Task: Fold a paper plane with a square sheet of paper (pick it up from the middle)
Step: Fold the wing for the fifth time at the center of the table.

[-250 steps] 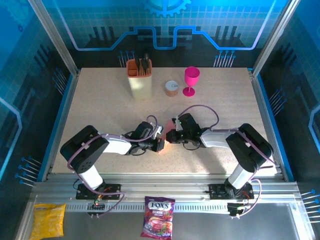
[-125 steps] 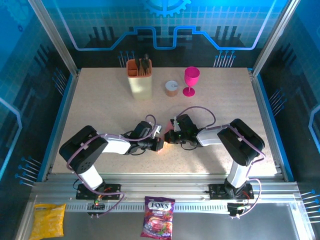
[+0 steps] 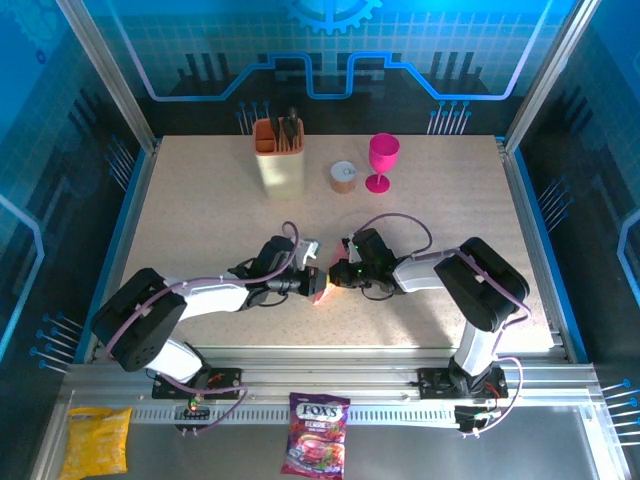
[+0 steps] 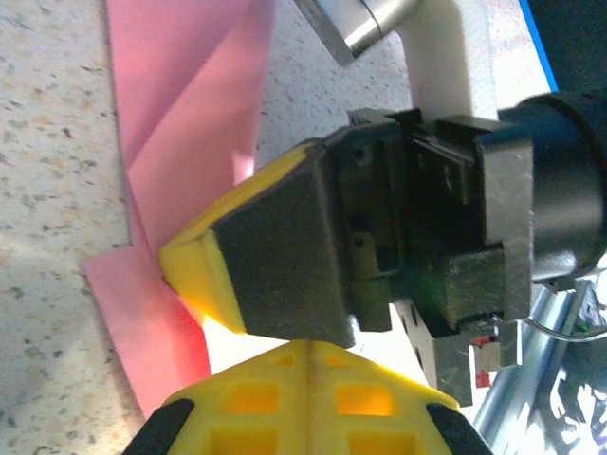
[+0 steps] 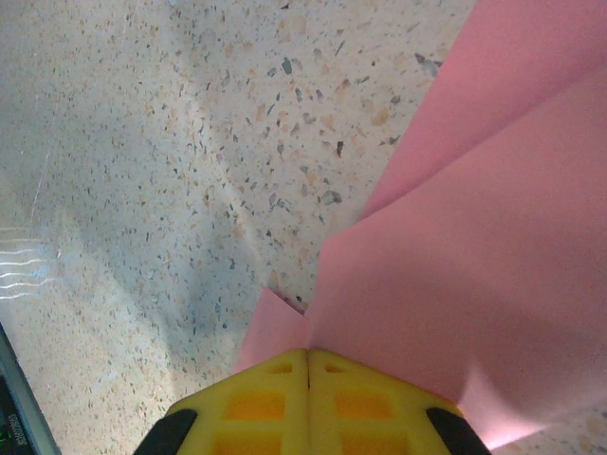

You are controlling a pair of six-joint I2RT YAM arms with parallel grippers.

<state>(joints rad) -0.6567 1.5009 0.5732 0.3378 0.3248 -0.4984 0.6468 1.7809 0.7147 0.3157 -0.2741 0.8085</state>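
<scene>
The speckled beige tabletop (image 3: 200, 210) carries both arms, which reach inward from the near edge until their tips meet just in front of its centre. Between those tips lies the salmon-pink sheet of paper (image 4: 180, 104), flat on the tabletop and already partly folded. The overhead view gives only a sliver of pink (image 3: 322, 291) under the two heads, too little to judge its direction there. In the left wrist view its long axis runs away from the camera, with overlapping flaps and one slanting crease. In the right wrist view the plain matte layers (image 5: 474, 237) fan out from the fingertips toward the upper right. No pointed nose can be made out. The right pincer (image 5: 308, 365) has its yellow fingers pressed together, with the paper rising straight out of the seam, so it is clamped on the sheet's edge. The left pincer (image 4: 308, 358) is also closed, facing the right pincer's tip (image 4: 190, 261); whether it nips any paper cannot be told. A magenta goblet (image 3: 382, 160) stands well apart at the back.
</scene>
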